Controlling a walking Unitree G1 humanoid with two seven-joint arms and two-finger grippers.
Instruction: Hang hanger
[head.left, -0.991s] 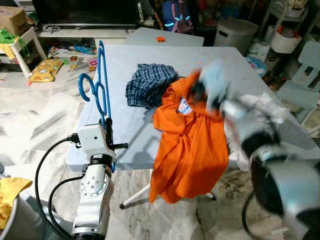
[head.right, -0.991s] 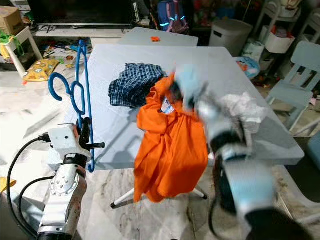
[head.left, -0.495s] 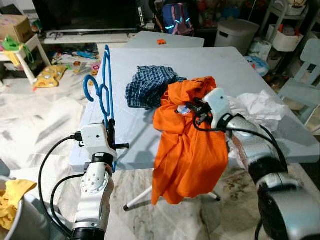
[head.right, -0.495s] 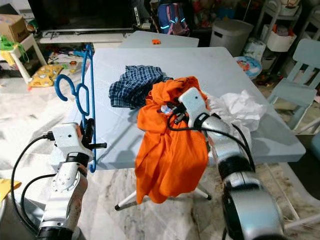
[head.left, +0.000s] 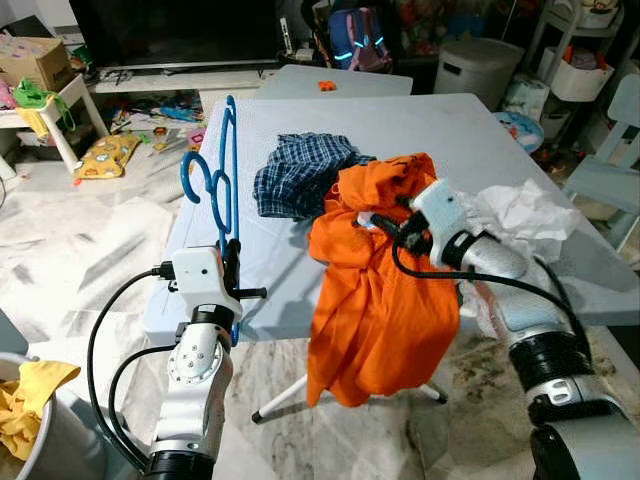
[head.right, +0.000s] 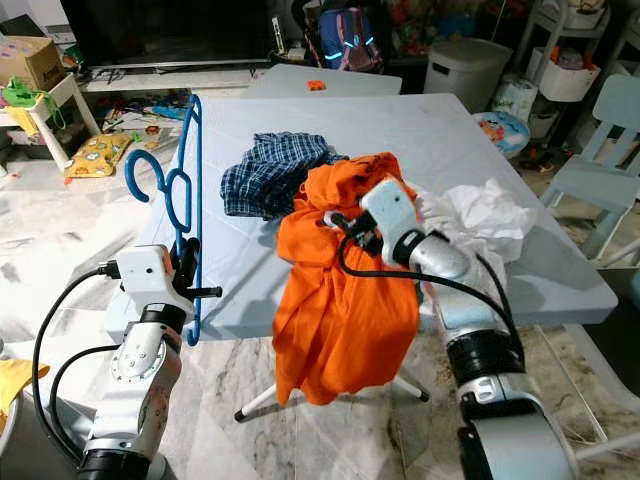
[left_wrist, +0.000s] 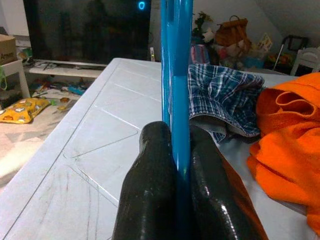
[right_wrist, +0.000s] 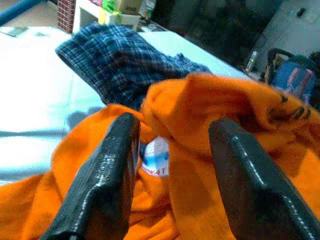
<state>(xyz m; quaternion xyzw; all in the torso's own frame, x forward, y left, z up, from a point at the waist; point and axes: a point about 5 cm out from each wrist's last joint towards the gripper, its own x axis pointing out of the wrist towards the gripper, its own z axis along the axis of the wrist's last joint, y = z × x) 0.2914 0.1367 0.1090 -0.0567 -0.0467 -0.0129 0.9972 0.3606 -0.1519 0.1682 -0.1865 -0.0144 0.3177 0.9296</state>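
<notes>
Your left gripper (left_wrist: 175, 165) pinches the thin blue plastic hanger (head.left: 222, 170) upright at the pale blue table's (head.left: 450, 125) left edge. On that table lie 3 crumpled garments: plaid, orange (head.left: 375, 290), white. Your right gripper (right_wrist: 172, 150), fingers spread, hovers over the orange collar.

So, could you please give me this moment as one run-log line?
left gripper: shut on blue hanger, upright | right gripper: open over orange shirt collar | shirt: draped off table edge
</notes>
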